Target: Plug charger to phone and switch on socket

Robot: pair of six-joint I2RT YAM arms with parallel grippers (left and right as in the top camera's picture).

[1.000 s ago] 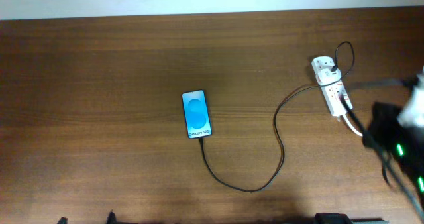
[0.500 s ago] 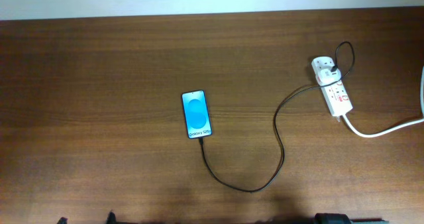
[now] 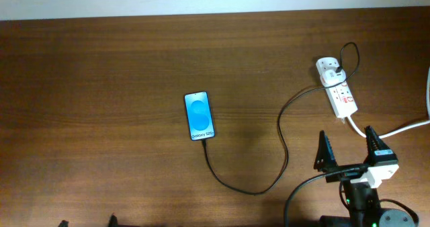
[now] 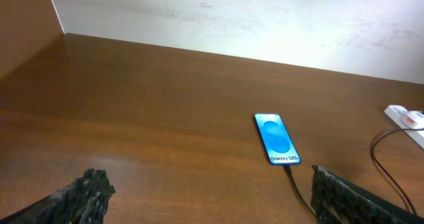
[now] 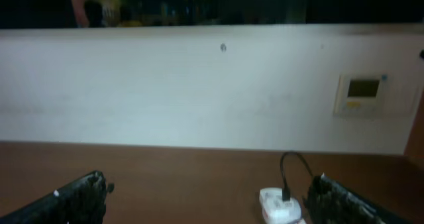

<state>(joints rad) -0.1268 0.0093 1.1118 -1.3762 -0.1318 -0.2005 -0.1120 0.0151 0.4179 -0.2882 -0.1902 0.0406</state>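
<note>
We see the phone (image 3: 199, 116) lying flat mid-worktop (image 3: 101, 86), its screen bright blue. The black charger (image 3: 282, 146) loops from the phone's near end to the white socket (image 3: 338, 87) by the right edge. The right claw (image 3: 345, 136) hovers near the front right corner with its fingers apart. The left claw (image 4: 209, 184) is spread wide too.

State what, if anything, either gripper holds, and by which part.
Nothing is held: the left gripper and right gripper both have open, empty jaws.

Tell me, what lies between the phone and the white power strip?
Overhead view: only the charger cable loops over bare wood from phone to power strip.
</note>
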